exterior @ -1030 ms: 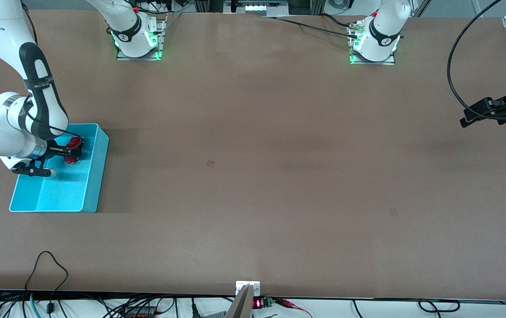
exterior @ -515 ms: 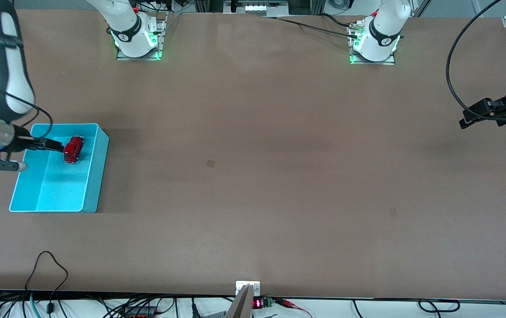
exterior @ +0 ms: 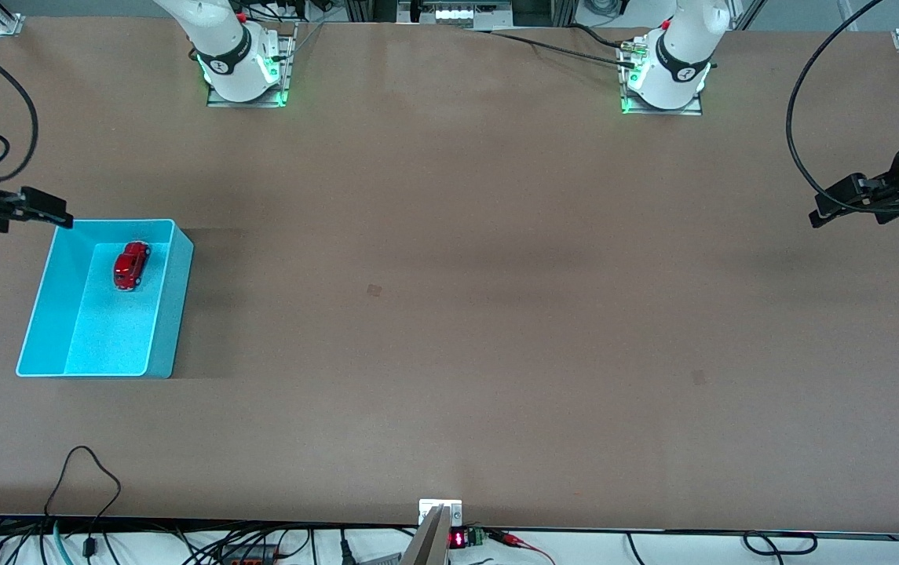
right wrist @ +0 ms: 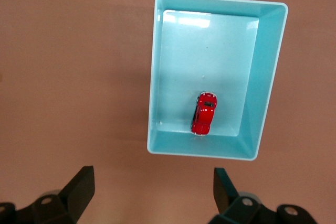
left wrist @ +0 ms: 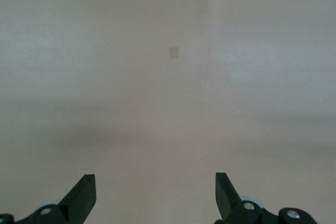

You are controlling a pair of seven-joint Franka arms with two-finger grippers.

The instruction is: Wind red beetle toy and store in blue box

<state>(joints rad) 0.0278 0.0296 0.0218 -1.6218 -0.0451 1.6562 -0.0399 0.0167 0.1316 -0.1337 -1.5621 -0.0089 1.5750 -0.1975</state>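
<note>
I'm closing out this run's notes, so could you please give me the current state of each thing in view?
red beetle toy: upright on its wheels on the floor of the blue box, at the end nearer the robots' bases, untouched.
blue box: on the table at the right arm's end, open-topped, holding only the toy.
right end effector: open, empty, beside the box's corner.
left end effector: open, empty, waiting over the left arm's end of the table.

2 white arms with black joint bands stand on metal base plates [exterior: 245,98] lit green. Black cables loop from each wrist. Left gripper [left wrist: 155,199] and right gripper [right wrist: 153,192]: black wedge-shaped fingers, silver screws at their mounts.
</note>
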